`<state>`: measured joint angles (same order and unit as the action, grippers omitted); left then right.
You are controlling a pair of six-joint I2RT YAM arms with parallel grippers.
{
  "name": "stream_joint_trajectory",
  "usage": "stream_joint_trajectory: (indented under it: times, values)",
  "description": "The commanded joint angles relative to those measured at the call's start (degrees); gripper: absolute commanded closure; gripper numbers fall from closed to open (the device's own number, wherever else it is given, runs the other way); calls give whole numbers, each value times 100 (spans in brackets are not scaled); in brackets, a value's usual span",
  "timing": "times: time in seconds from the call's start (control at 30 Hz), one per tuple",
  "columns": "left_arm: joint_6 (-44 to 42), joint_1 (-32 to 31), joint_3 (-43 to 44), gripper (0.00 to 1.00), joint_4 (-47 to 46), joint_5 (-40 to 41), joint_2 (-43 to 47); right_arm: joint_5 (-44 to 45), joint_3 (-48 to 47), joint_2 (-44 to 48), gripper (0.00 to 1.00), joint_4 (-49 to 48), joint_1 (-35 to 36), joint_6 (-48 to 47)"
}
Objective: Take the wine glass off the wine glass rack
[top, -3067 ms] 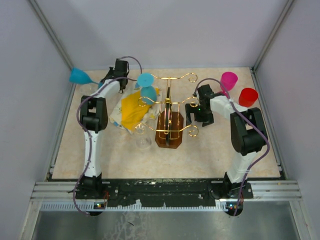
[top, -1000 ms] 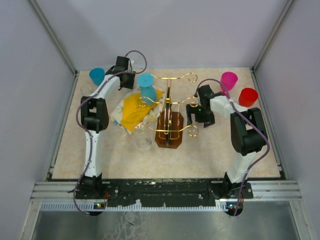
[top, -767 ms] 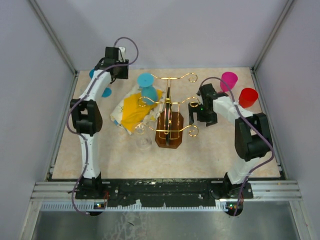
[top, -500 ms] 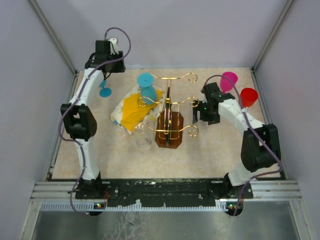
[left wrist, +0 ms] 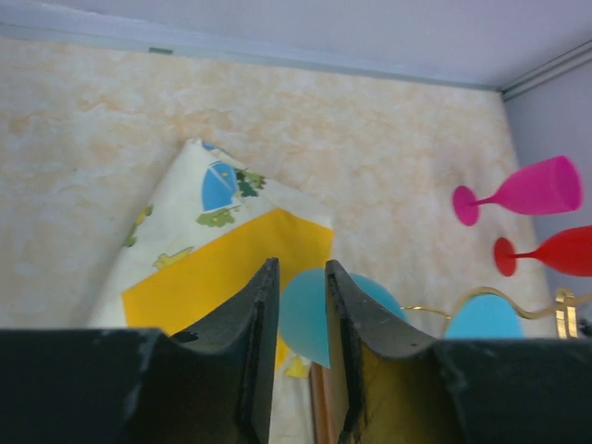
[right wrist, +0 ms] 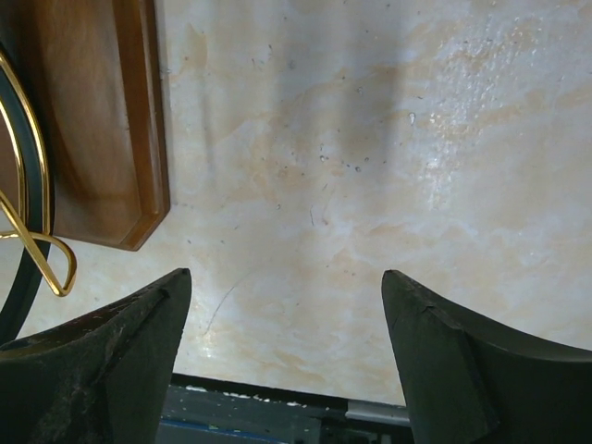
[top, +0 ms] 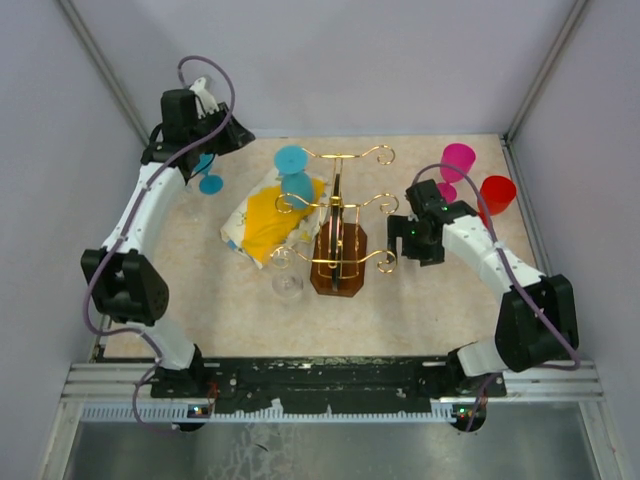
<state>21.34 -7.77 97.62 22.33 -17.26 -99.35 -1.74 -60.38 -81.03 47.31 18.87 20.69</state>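
Note:
The gold wire wine glass rack [top: 340, 215] stands mid-table on its brown wooden base [right wrist: 92, 120]. One blue wine glass hangs at its back left arm, and a clear one [top: 287, 285] is at its front left arm. Another blue wine glass [top: 210, 184] stands apart on the table at back left. My left gripper [top: 238, 138] is raised above and just right of it, jaws [left wrist: 301, 268] only narrowly apart, nothing between them. My right gripper [top: 412, 240] hovers just right of the rack, open and empty [right wrist: 285, 277].
A yellow-and-white cloth [top: 258, 218] lies left of the rack, under the hanging blue glass. A pink glass [top: 457, 160] and a red glass [top: 496, 192] stand at back right, behind my right arm. Walls close in the table on three sides.
My left gripper let go of the blue glass at back left, then rose away, and its jaws narrowed. My right arm drew back slightly from the rack toward the front.

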Motion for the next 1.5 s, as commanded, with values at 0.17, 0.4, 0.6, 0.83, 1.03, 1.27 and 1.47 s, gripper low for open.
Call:
stream_joint_trajectory:
  times: [0.17,0.4,0.6,0.83,1.03,1.27,1.47]
  values:
    - [1622,119,-1235,74,-1828,-1628,938,125,-12,335,15,70,199,155]
    - [2078,106,-1951,72,-2526,-2204,1095,-4,79,460,14,12,239,188]
    - [2530,82,-2094,69,-2933,-2692,964,10,52,524,13,75,248,172]
    - [2568,-23,-2350,66,-2913,-2678,978,-34,108,569,12,71,248,157]
    - [2529,-48,-2313,65,-2870,-2662,965,-96,141,593,12,32,248,164]
    - [2472,-113,-2206,64,-2778,-2677,865,-129,161,616,11,7,248,159]
    - [2594,-231,-2220,69,-2946,-2758,749,-156,175,613,11,-11,248,155]
